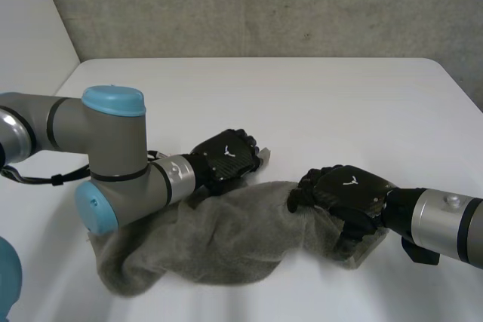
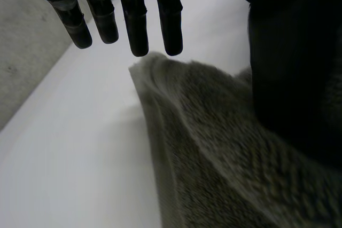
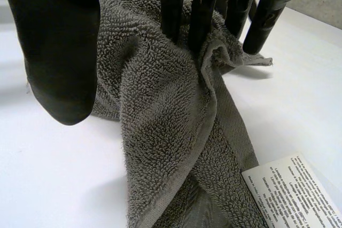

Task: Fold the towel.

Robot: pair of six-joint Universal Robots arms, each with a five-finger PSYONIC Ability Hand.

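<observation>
Head view: the grey towel (image 1: 219,239) lies crumpled in a long heap at the near side of the white table (image 1: 302,103), between my two arms. The left hand (image 1: 226,157) sits at the heap's far edge and the right hand (image 1: 343,190) rests on its right end. I read this as both hands looking for edges before any fold can begin.

Left wrist view: the fingers (image 2: 136,25) are straight and a little spread, their tips just over a corner of the cloth, closing on nothing. The thumb (image 2: 288,68) hangs above the towel under the palm. I judge the hand is lined up to take that corner.

Right wrist view: the fingers (image 3: 203,9) dig into a raised ridge of cloth and appear to pinch it, with the thumb (image 3: 59,52) on the other side of the fold, probably to lift this end and shake it out. The terry pile is thick, looped and twisted on itself, and a white care label (image 3: 299,190) lies exposed just beside the hem. Nothing is folded yet.
</observation>
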